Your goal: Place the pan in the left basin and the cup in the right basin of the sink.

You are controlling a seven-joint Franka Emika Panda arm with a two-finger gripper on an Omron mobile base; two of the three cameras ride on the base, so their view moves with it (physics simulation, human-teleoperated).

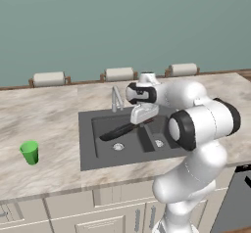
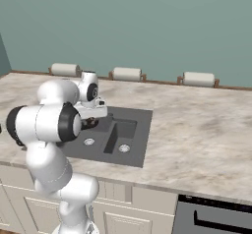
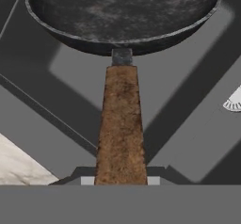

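A white robot arm reaches over a marble worktop [image 1: 49,119] toward one dark grey sink [image 1: 88,144] with two basins. Its claw [image 1: 142,121] is closed narrowly on the brown handle [image 3: 120,124] of one black pan [image 3: 122,16], gripping it near the free end. The pan hangs tilted over the left basin [image 1: 105,146], the wider one, not yet resting on its floor. Its long axis runs straight out from the claw: handle at the claw, round bowl at the far end, pointing down and away from the narrower right basin [image 1: 157,139]. So the pan already lies on the correct side of the sink's divider, and the coming move looks like a lowering into that basin rather than a sideways shift. One small green cup [image 1: 30,152] stands upright on the worktop, well apart from the sink, on the left basin's side. One curved silver faucet [image 1: 116,99] rises behind the sink. Three paper towel rolls [image 1: 119,74] line the back wall beyond the sink.
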